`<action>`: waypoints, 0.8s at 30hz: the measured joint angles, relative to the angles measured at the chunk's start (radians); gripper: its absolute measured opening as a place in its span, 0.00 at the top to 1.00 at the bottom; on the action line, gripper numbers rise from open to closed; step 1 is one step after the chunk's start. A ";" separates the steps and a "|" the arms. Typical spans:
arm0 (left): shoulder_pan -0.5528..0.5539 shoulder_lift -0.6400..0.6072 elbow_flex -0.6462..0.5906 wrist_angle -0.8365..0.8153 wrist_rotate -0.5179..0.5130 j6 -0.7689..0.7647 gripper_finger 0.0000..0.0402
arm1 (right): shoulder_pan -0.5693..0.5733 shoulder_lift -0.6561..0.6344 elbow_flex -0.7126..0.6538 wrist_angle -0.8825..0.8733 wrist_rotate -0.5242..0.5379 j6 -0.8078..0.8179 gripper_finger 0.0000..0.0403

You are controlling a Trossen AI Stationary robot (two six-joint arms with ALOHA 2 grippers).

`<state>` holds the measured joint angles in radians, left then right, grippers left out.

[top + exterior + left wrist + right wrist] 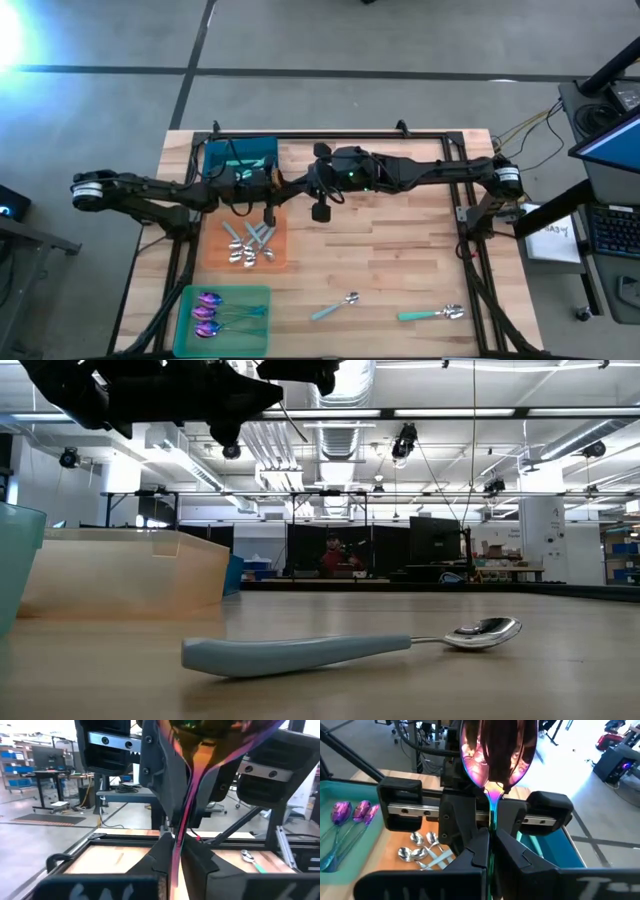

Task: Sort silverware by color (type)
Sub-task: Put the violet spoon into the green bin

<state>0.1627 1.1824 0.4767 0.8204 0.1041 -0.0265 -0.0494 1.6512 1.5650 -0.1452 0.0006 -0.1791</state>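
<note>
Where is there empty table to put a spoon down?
Bare wood lies on the table between the orange bin and the right frame, above the two loose teal-handled spoons. It's crowded at the orange bin's silver spoons and the green bin's purple spoons.

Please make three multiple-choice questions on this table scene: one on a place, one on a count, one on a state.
1. Where do the loose purple-headed spoons lie?
A. blue bin
B. green bin
C. orange bin

2. How many spoons lie on the bare wood?
A. two
B. four
C. none

3. What is the right gripper doing?
A. hanging open
B. pressing a bin
C. shut on a spoon

Answers:
1. B: the purple-headed spoons lie in the green rectangular bin.
2. A: a pale-blue-handled silver spoon and a teal-handled silver spoon lie on the wooden table.
3. C: the right gripper pinches the thin handle of the iridescent purple-pink spoon.
</note>
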 joint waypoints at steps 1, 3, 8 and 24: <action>0.001 0.000 0.000 0.000 0.012 -0.003 0.97 | 0.000 0.000 0.000 -0.001 0.002 0.003 0.98; 0.001 0.000 0.002 -0.003 0.033 -0.019 0.98 | 0.001 0.000 0.001 -0.008 0.006 0.025 0.98; 0.001 0.001 0.003 -0.010 0.044 -0.068 0.99 | 0.002 -0.017 0.002 -0.102 0.022 0.045 0.90; -0.029 -0.002 0.039 -0.230 0.645 -0.422 1.00 | 0.051 -0.129 0.001 -0.674 -0.037 0.443 0.68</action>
<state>0.1339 1.1801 0.5156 0.5899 0.7494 -0.4487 0.0016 1.5220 1.5657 -0.8193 -0.0365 0.2643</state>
